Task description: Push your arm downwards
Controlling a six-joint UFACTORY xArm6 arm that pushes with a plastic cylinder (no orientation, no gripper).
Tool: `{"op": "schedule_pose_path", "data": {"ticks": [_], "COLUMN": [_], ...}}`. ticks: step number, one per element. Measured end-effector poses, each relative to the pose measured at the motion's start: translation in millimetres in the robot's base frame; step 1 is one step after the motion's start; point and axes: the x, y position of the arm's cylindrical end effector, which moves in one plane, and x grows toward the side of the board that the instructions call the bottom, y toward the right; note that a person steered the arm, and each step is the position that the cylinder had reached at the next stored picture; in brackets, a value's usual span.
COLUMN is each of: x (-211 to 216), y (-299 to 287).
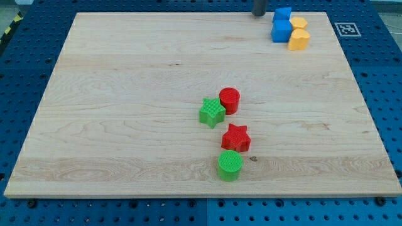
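Note:
My tip [259, 14] is at the view's top edge, just left of the blue blocks, and only its lower end shows. A small blue block [282, 14] and a larger blue block [281, 30] stand at the top right of the wooden board [125, 94]. A yellow block [299, 23] and a second yellow block [299, 39] touch them on the right. Near the middle sit a red cylinder [230, 100] and a green star [212, 112], touching. Below them are a red star [236, 137] and a green cylinder [230, 164].
A black-and-white marker tag [345, 28] lies at the board's top right corner. The board rests on a blue perforated table [386, 94].

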Motion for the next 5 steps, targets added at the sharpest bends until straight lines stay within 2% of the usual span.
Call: {"op": "schedule_pose_path", "data": {"ticks": [5], "x": [0.5], "y": [-5.9]}}
